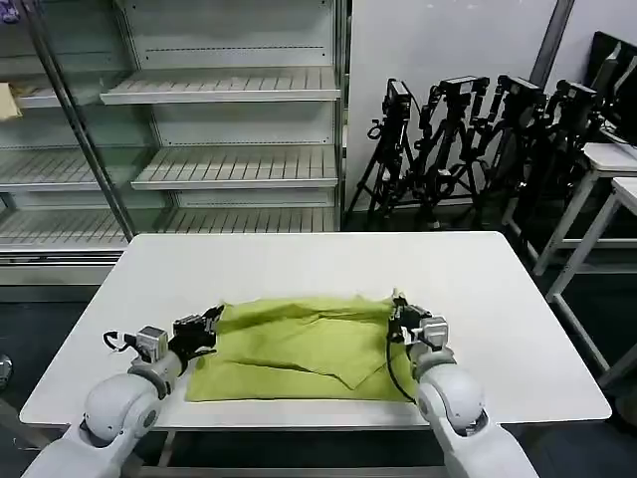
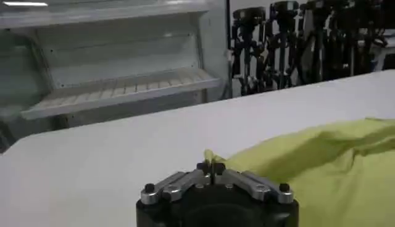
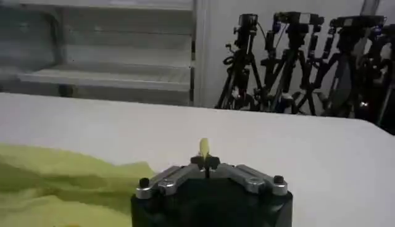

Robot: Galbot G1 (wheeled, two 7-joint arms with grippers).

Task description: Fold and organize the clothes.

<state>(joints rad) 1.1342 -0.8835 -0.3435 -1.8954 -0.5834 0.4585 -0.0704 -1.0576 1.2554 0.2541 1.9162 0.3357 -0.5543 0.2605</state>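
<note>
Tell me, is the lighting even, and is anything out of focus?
Head view: soft even light, faint shadows in the shirt's folds, everything fairly crisp. Left wrist view: the shelves behind look hazy. Right wrist view: the tripods and shelving are soft, and the shirt is blurred.

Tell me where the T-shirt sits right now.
In the head view the T-shirt lies on the white table near its front edge, pinched between the left pincer and right pincer.

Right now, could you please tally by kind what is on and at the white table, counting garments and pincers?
Garments: 1, the lime T-shirt, partly folded on the table.
Pincers: 2, the left pincer shut on the shirt's left edge, the right pincer shut on its right edge.
Total: 3
</note>
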